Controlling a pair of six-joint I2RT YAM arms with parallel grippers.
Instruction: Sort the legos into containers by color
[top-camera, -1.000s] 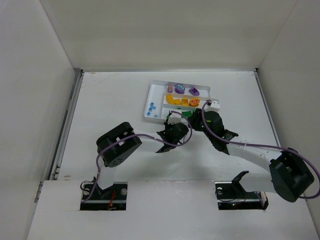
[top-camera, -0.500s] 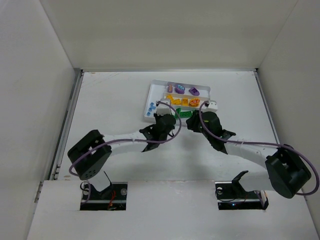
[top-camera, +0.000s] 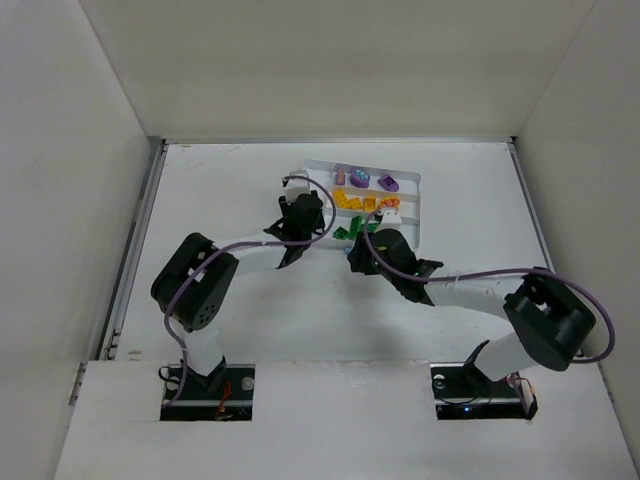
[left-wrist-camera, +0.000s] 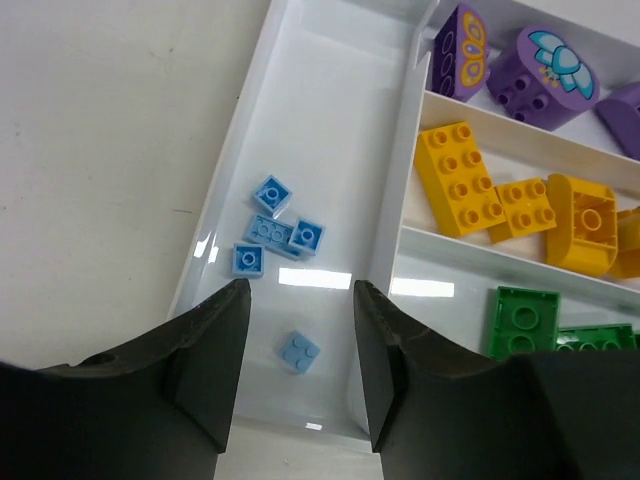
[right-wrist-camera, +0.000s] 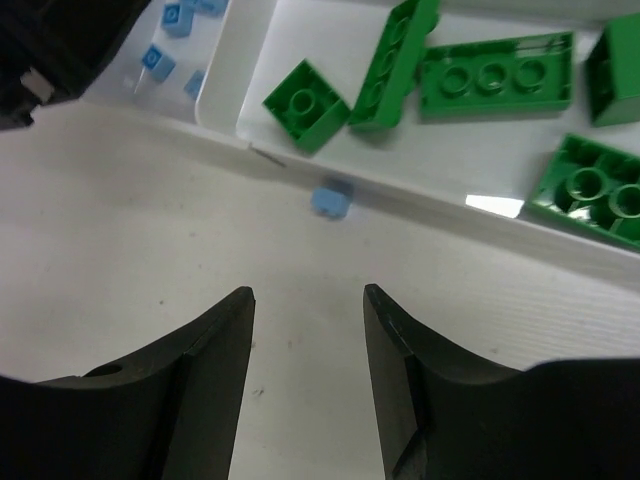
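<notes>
The main danger is around the loose pale blue brick (right-wrist-camera: 331, 199). It lies on the table (right-wrist-camera: 120, 230) just outside the white tray (left-wrist-camera: 340, 110), touching or almost touching the outer wall beside the green section. If a finger comes down too close to this wall, it may hit the rim and push the light tray, or flick the tiny brick away. The brick is hard, smooth plastic with studs on top, so it can easily slip from the black fingers.

The right gripper (right-wrist-camera: 308, 295) hangs over the table in front of the tray, jaws apart and holding nothing. The left gripper (left-wrist-camera: 298, 292) hovers over the tray's tall end section, also released and empty. Both work at the same side of the tray, so they could bump each other.

Inside the tray, the pale blue bricks (left-wrist-camera: 275, 232) are small flat squares. The green bricks (right-wrist-camera: 495, 75), yellow-orange bricks (left-wrist-camera: 458, 178) and rounded purple pieces (left-wrist-camera: 545, 65) are bigger and chunky. The tray is glossy with thin walls, and the table is matte white
</notes>
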